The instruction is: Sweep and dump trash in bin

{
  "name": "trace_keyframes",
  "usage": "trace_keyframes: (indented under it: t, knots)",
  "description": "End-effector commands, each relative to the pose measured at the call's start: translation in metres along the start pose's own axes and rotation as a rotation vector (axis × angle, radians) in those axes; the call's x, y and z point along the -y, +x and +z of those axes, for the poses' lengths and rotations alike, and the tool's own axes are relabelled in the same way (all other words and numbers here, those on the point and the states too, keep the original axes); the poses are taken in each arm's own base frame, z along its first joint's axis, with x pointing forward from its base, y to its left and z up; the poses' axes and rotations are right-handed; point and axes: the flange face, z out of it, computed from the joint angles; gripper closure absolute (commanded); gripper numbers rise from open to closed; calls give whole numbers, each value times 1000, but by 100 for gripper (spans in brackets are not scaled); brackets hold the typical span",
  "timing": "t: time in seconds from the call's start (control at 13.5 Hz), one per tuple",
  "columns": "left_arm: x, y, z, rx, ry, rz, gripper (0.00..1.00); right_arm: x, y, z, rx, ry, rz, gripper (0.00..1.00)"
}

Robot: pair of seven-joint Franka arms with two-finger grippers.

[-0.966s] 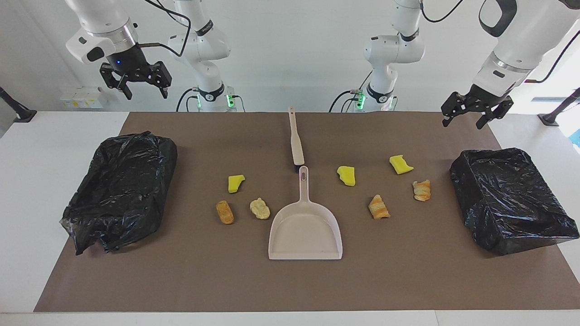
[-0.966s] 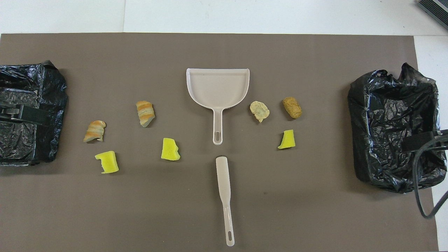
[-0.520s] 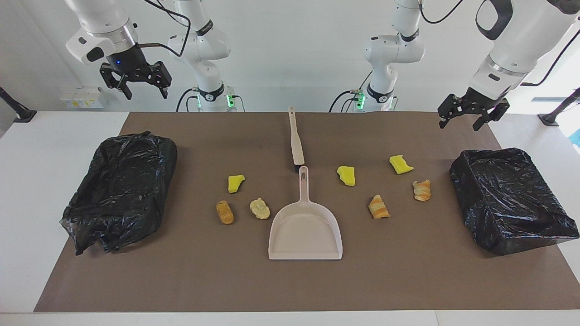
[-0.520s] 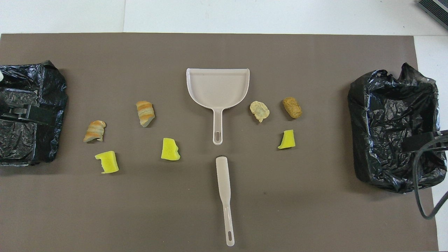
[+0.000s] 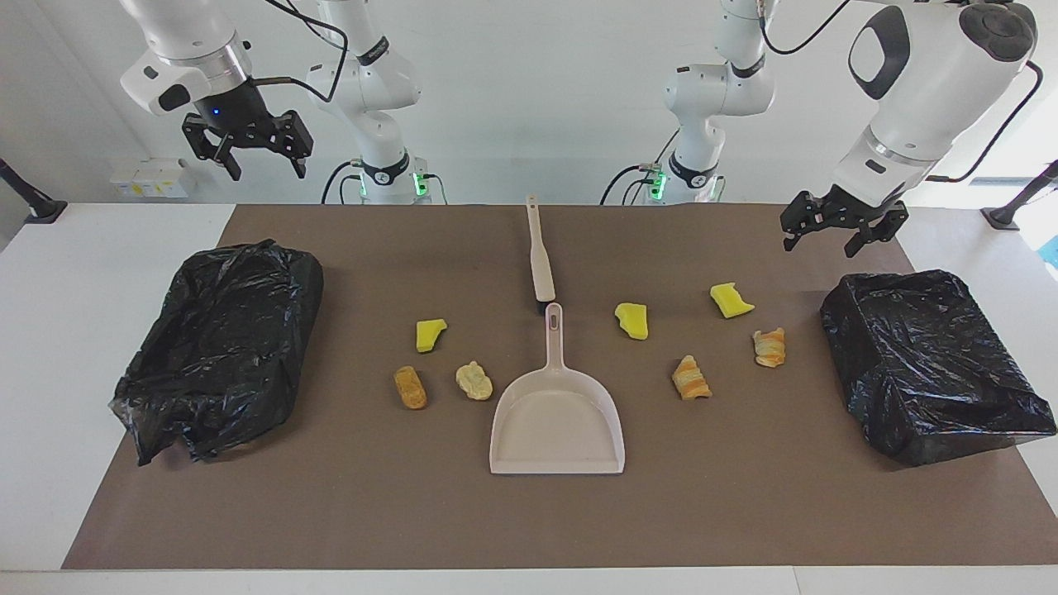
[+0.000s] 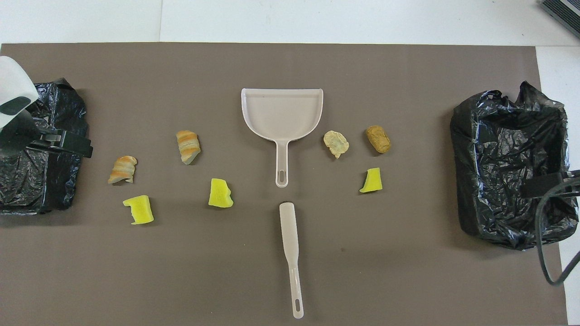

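Black crinkled plastic lines the bin (image 5: 219, 347) at nine o'clock, reading the facing view as a dial centred on the pan, twelve toward the robots. High at ten o'clock, over the right arm's end of the table, hangs the right gripper (image 5: 266, 169), fingers spread wide and holding nothing.

Seven bits of trash lie on the brown mat (image 5: 529, 512). A bright yellow sponge chunk (image 5: 430, 334) sits at ten o'clock, a tan bread-like nugget (image 5: 410, 387) at nine, and a pale yellow crumbly lump (image 5: 474, 381) beside it, close to the pan.

At twelve lies the beige long-handled brush (image 5: 540, 256), its head just short of the handle tip of the beige plastic dustpan (image 5: 556, 430), whose mouth faces six.

A second yellow sponge chunk (image 5: 632, 321) is at one o'clock, an orange-striped bread piece (image 5: 691, 378) near two, a third sponge chunk (image 5: 731, 300) at two, and another striped piece (image 5: 769, 347) toward three.

The left gripper (image 5: 820, 244) hovers at two o'clock over the mat, open and empty, near the second black-bagged bin (image 5: 926, 364) at three.
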Motion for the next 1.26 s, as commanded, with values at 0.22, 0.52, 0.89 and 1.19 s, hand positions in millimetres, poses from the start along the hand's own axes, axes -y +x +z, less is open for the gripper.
trace_keyframes:
  t: [0.22, 0.52, 0.89, 1.19]
  knots:
    - [-3, -16, 19, -20, -28, 0, 0, -3, -9, 8, 8, 10, -10, 0]
    - [-36, -43, 60, -76, -68, 34, 0, 12, 10, 11, -54, -3, -18, 0]
    - [-107, -67, 102, -78, -75, 91, 0, 82, 71, 67, -76, 37, 17, 0]
    - [-160, -98, 129, -75, -81, 85, 0, 169, 121, 143, -75, 36, -3, 0]
